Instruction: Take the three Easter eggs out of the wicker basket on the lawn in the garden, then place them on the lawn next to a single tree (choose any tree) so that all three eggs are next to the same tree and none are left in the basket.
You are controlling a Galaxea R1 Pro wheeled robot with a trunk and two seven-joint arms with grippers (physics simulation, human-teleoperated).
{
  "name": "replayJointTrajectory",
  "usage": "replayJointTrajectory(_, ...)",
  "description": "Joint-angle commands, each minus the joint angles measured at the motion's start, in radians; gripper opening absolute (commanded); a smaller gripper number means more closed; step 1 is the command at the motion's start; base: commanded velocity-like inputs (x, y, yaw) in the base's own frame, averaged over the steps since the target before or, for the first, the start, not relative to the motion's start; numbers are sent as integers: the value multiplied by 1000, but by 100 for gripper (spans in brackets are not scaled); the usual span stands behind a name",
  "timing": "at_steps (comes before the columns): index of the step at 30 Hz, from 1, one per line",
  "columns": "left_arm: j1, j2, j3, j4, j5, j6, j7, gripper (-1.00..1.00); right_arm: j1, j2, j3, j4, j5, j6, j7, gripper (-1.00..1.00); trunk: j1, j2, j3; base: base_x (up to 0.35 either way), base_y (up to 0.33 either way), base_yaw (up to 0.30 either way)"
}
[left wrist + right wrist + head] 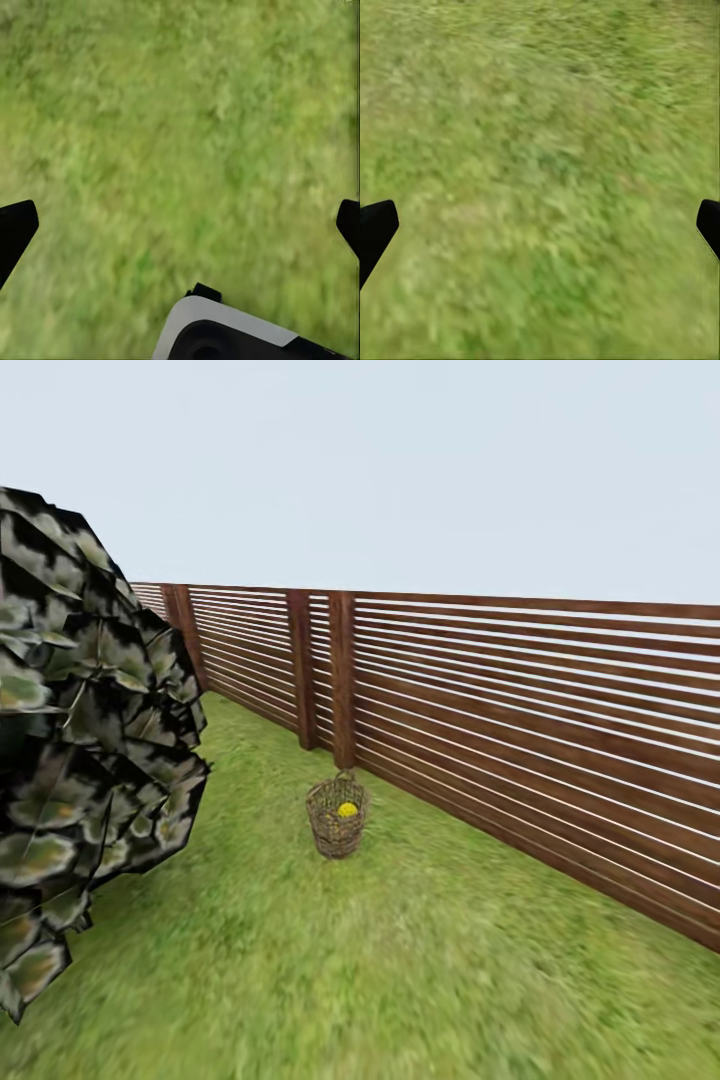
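Note:
The wicker basket (336, 818) stands on the lawn (400, 970) some way ahead in the head view, close to the fence. Inside it shows a yellow Easter egg (347, 810); I cannot tell how many eggs lie there. In the left wrist view my left gripper (180, 229) is open, its black fingertips (15, 229) spread wide over bare grass (187, 135). My right gripper (540, 229) is likewise open above grass (540, 150), with nothing between the fingertips (375, 229). No tall tree with a smooth trunk is in sight.
A brown slatted wooden fence (520, 720) runs from the back left to the right, with thick posts (342, 680) just behind the basket. A large dark leafy bush (80, 740) fills the left side. A white and black robot part (232, 334) shows in the left wrist view.

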Motion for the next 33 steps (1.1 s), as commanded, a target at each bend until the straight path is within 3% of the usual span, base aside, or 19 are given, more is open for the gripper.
replayJointTrajectory(1,0,0,-6,-2,0,-2,8,100,-1,0,-8,0,7,-2,-2,100,1,-2,-2,264,-240,0)
replayJointTrajectory(12,1,-2,-9,0,0,9,7,100,-1,1,-8,0,7,9,-1,100,1,-2,-2,264,-240,103)
replayJointTrajectory(16,0,-25,-13,8,-1,19,5,100,-1,3,-7,3,7,22,3,100,1,-2,-2,264,-240,26)
replayJointTrajectory(20,1,-31,-12,12,-2,20,4,100,-1,-1,-6,3,6,27,4,100,1,-2,-2,264,-240,6)
replayJointTrajectory(24,0,-36,-13,15,-2,25,5,100,-1,-43,-6,1,7,31,4,100,1,-2,-2,264,-240,1)
replayJointTrajectory(33,0,-37,-13,14,-5,24,5,100,-1,-49,-5,1,7,29,4,100,1,-2,-2,267,-233,0)
